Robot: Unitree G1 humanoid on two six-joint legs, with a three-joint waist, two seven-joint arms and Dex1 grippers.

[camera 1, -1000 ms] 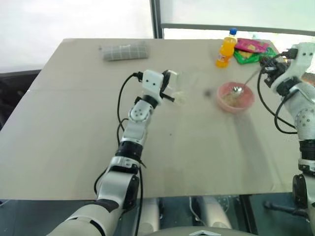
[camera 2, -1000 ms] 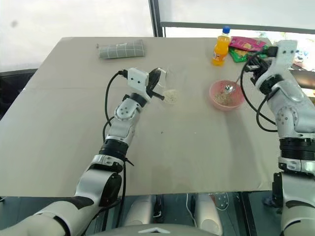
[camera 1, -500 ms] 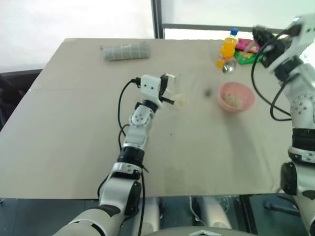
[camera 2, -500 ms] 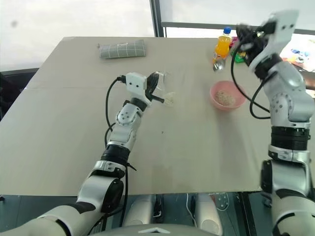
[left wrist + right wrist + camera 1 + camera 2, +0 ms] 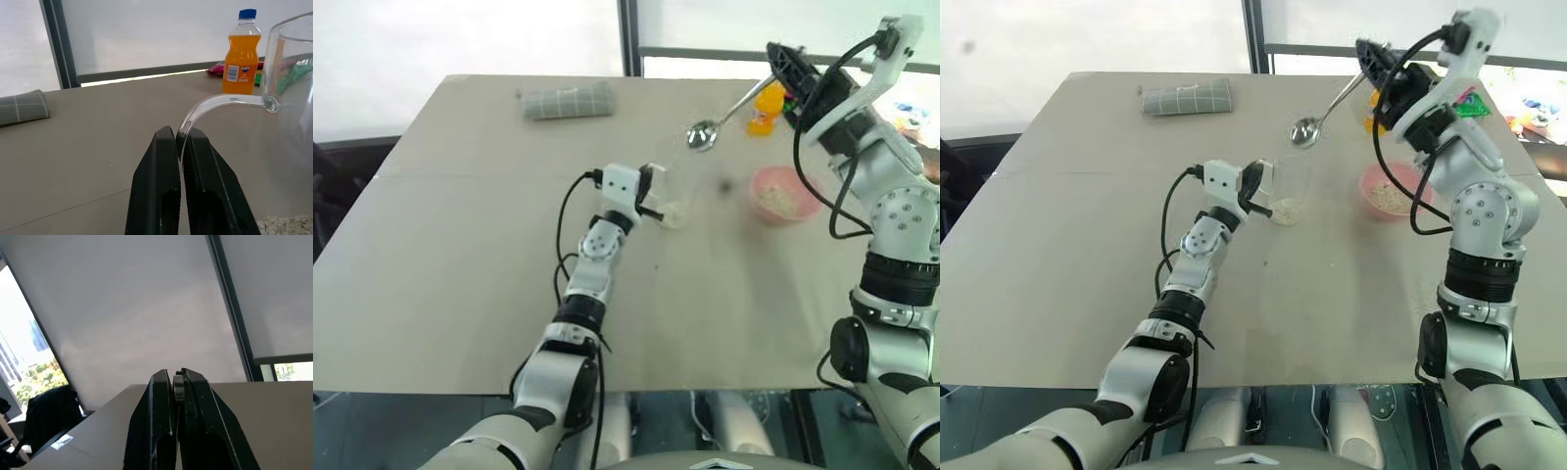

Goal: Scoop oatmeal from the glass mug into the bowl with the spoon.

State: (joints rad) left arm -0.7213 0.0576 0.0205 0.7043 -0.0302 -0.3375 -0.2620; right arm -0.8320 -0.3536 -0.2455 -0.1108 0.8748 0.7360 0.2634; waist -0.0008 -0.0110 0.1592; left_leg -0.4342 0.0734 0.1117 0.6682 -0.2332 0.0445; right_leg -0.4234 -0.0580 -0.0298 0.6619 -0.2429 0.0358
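Nearest, I noted the left gripper (image 5: 178, 147) clamped on the handle of the glass mug (image 5: 1289, 191), oatmeal (image 5: 1283, 208) low inside. Beyond, the right gripper (image 5: 781, 61) pinched the spoon (image 5: 703, 133) above the table; the bowl (image 5: 783, 196) sat beside. I judged a steep entry would clear the rim.

head pair: high, facing forward-down over the whole worktop (image 5: 460, 245) | left wrist: low, close on glass mug (image 5: 288, 98), orange bottle (image 5: 240, 51) at 1 o'clock, shared with head pair | right wrist: raised, facing window blinds (image 5: 146, 298)
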